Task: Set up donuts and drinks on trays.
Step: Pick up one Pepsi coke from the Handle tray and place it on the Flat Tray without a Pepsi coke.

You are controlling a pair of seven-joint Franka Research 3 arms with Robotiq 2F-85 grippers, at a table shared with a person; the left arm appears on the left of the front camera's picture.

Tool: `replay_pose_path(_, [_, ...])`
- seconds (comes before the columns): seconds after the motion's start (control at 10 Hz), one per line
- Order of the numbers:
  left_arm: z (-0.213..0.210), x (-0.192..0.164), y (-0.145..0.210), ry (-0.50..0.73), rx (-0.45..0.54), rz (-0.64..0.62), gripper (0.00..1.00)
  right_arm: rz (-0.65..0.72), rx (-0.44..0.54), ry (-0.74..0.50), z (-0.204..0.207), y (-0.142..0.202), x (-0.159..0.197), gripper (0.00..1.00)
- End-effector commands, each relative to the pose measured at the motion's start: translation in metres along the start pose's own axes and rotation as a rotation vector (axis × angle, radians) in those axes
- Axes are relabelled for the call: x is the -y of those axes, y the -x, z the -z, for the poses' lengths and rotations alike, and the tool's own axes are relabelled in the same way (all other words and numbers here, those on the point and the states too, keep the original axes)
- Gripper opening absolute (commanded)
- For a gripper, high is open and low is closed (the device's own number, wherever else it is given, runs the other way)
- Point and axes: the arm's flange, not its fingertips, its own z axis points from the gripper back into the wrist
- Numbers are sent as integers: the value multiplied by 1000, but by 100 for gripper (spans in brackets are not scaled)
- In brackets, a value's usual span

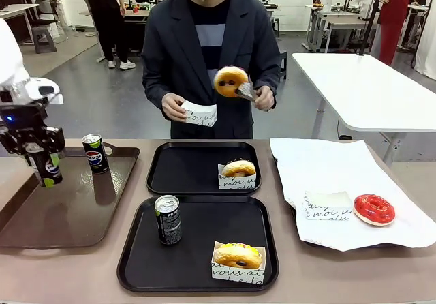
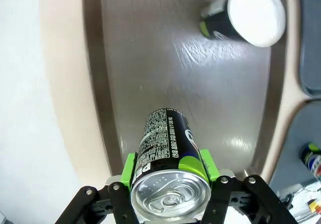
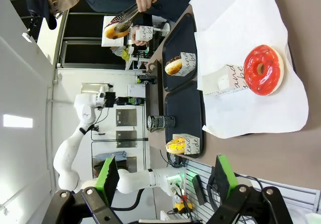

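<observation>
Gripping an upright can (image 1: 46, 170), jaws closed on it, the left gripper (image 1: 41, 157) has the drinkless far tray (image 1: 184, 171) at 3 o'clock.

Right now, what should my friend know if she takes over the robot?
Left gripper: shut on held can over the brown tray; spare can stands there.
Right gripper: open, empty.
Done: near black tray holds placed can and near donut, sleeved; far black tray holds far donut, sleeved.
Left: far black tray needs a drink. Person holds tan donut in tongs plus a sleeve; red donut lies on white paper.
</observation>
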Motion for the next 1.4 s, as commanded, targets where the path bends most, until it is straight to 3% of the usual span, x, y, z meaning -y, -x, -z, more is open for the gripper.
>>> replay_pose_path(0.0, [-42, 5, 29, -20, 11, -3, 0, -12, 1, -17, 0, -1, 1, 100])
replay_pose_path(0.3, [-61, -1, 49, -15, 72, -4, 0, -12, 1, -17, 0, -1, 1, 100])
replay_pose_path(0.5, [-61, 5, 42, -1, 21, 8, 0, -12, 1, -17, 0, -1, 1, 100])
replay_pose_path(0.6, [-67, 3, 48, 0, 36, 5, 59, -12, 1, -17, 0, -1, 1, 100])
replay_pose_path(0.9, [-73, 23, 31, 112, 48, 62, 59, -12, 1, -17, 0, -1, 1, 100])
replay_pose_path(1.3, [-56, 104, 21, 182, 44, 218, 59, -12, 1, -17, 0, -1, 1, 100])
